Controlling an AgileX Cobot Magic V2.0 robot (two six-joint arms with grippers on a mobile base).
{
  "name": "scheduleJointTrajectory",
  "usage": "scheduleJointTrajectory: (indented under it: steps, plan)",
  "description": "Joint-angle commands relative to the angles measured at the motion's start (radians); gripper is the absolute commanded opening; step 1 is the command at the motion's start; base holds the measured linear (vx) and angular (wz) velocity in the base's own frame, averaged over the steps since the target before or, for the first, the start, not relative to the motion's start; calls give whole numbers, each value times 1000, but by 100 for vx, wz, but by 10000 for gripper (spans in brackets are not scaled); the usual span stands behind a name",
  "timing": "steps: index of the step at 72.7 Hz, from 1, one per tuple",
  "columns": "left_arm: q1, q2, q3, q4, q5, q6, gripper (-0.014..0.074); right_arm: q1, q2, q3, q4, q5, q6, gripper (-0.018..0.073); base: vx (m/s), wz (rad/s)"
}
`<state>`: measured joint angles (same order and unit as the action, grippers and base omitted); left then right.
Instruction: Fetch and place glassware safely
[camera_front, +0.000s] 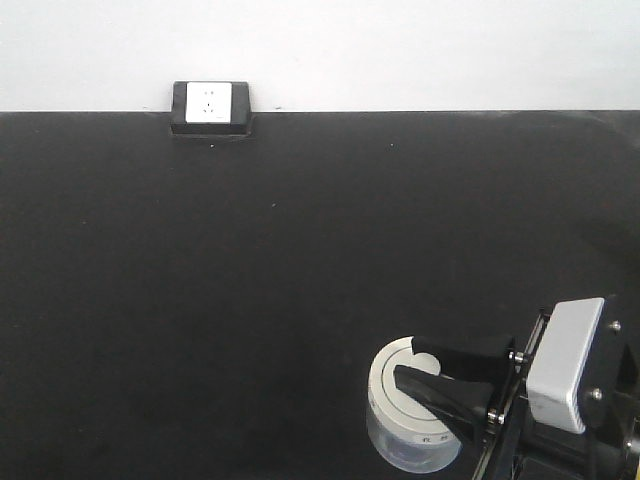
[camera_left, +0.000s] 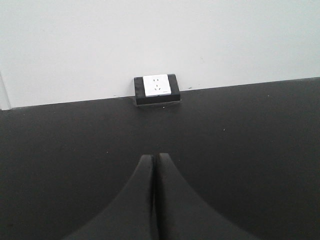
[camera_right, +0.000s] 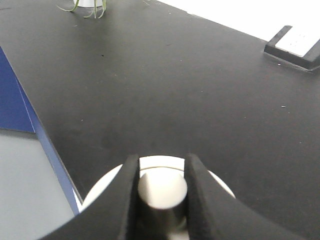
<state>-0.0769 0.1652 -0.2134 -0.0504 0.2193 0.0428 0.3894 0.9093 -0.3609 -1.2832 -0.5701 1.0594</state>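
The glassware (camera_front: 404, 430) is a squat clear jar with a wide cream-white lid, at the lower right of the front view. My right gripper (camera_front: 407, 361) reaches in from the right and is shut on the lid's central knob (camera_right: 162, 192). In the right wrist view the two black fingers (camera_right: 127, 195) press on either side of the knob, with the lid (camera_right: 102, 187) spreading out beneath them. Whether the jar rests on the black table (camera_front: 250, 300) or hangs just above it, I cannot tell. My left gripper (camera_left: 153, 158) is shut with nothing in it, low over the table.
A black box with a white socket face (camera_front: 210, 107) stands at the table's far edge against the white wall. Green plant leaves (camera_right: 85, 7) show at a far corner. Close beside the jar, the table edge runs along a blue strip (camera_right: 30, 117).
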Motion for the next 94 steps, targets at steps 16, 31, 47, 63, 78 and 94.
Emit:
scheduleJointTrajectory:
  steps: [16, 31, 47, 63, 78, 94]
  plan:
    - [-8, 10, -27, -3, -69, -4, -7, -2, 2, -34, 46, -41, -7, -1, 3, -1]
    - [-8, 11, -27, -3, -66, -4, -7, -2, 5, -34, 40, -48, -7, -1, 0, 1]
    - [-8, 9, -27, -3, -64, -4, -7, -2, 5, -34, 40, -45, -7, -1, 0, 0]
    - [-8, 9, -27, -3, -64, -4, -7, -2, 5, -34, 40, -44, -7, -1, 0, 0]
    - [-8, 9, -27, -3, -64, -4, -7, -2, 5, -34, 40, -44, -7, -1, 0, 0]
    - [-8, 9, -27, -3, -64, -4, -7, -2, 5, -34, 40, -53, -7, -1, 0, 0]
